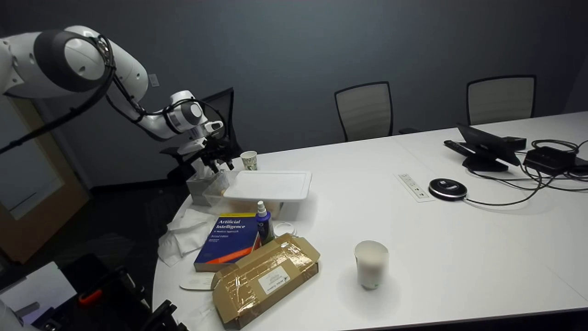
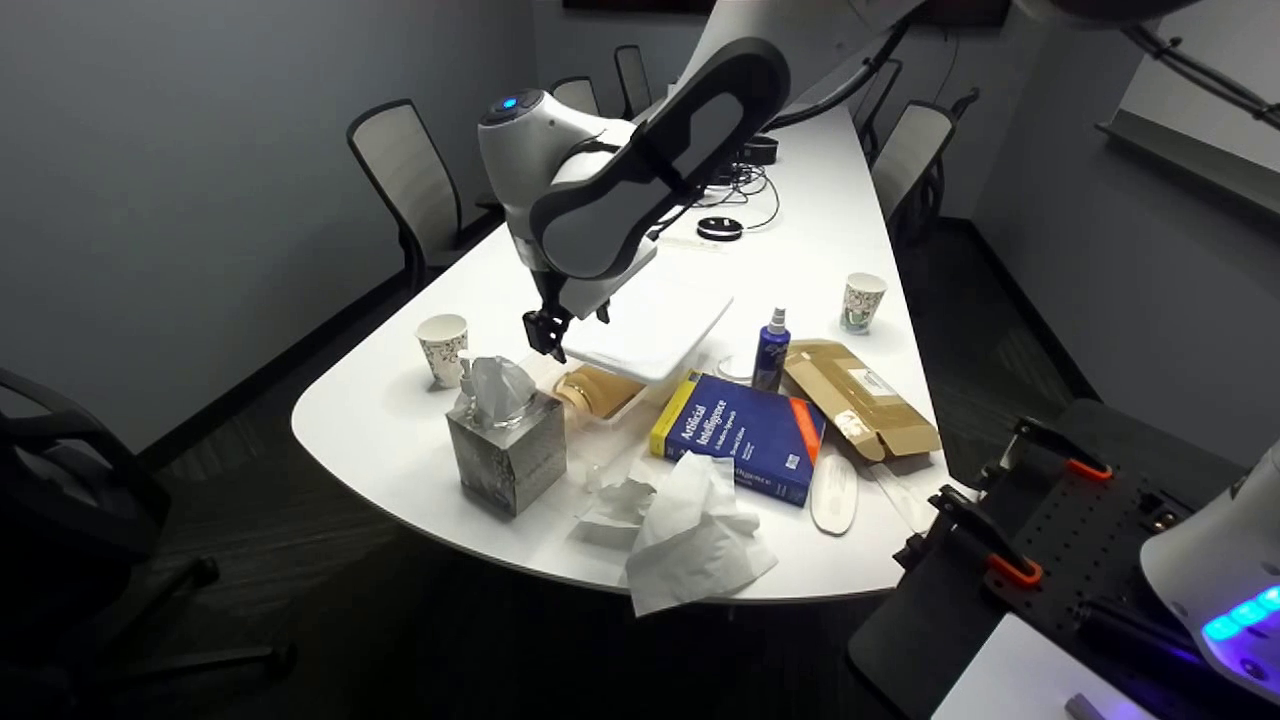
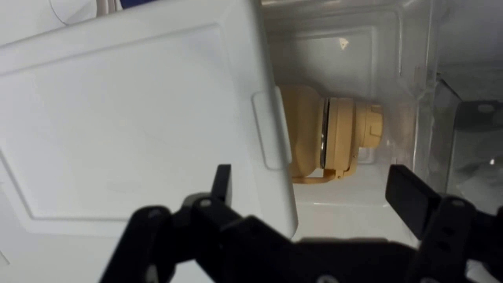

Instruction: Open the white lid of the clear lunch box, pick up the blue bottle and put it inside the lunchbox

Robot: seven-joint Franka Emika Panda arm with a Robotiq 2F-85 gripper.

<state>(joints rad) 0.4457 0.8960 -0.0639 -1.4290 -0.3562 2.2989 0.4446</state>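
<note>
Presently, with my gripper wide and empty, I should slide the half-off lid squarely toward the wrist frame's left, without dragging the lunch box.

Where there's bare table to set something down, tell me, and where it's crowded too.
In an exterior view, one broad bare patch of table lies between the white lid and the outlet strip; another between the paper cup nearest the cardboard box and the round black device. It's crowded around the blue bottle: book, cardboard box and lunch box sit close.
</note>
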